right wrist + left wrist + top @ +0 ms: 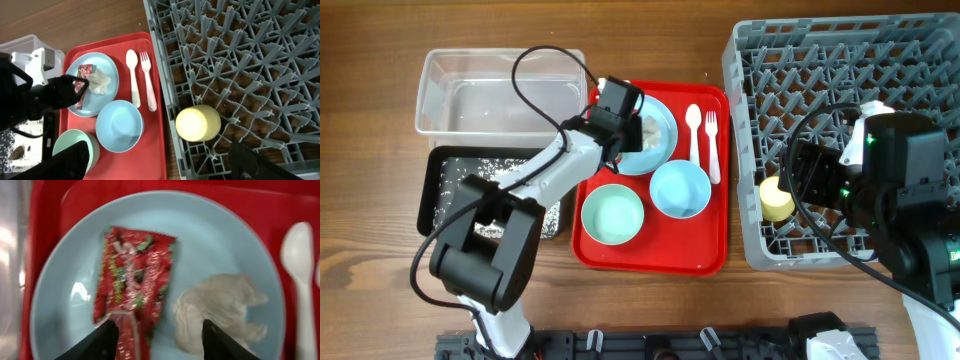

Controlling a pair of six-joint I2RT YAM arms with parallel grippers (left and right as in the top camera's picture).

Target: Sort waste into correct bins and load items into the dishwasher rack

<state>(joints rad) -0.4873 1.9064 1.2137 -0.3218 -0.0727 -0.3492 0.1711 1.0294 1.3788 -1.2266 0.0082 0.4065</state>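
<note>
My left gripper (155,340) is open just above the light blue plate (65,310), its fingers on either side of the lower end of the red wrapper (135,275), with the white tissue ball (220,305) beside it. The plate (660,150) sits on the red tray. My right gripper (165,165) is open and empty above the grey rack (920,60), where the yellow cup (777,198) stands upside down. The white spoon (693,130), the fork (712,140), the blue bowl (679,188) and the green bowl (612,215) rest on the tray.
The clear tub (490,90) stands at the back left. The black tray (445,180), holding rice-like scraps, lies in front of it. The red serving tray (650,255) lies between the bins and the rack.
</note>
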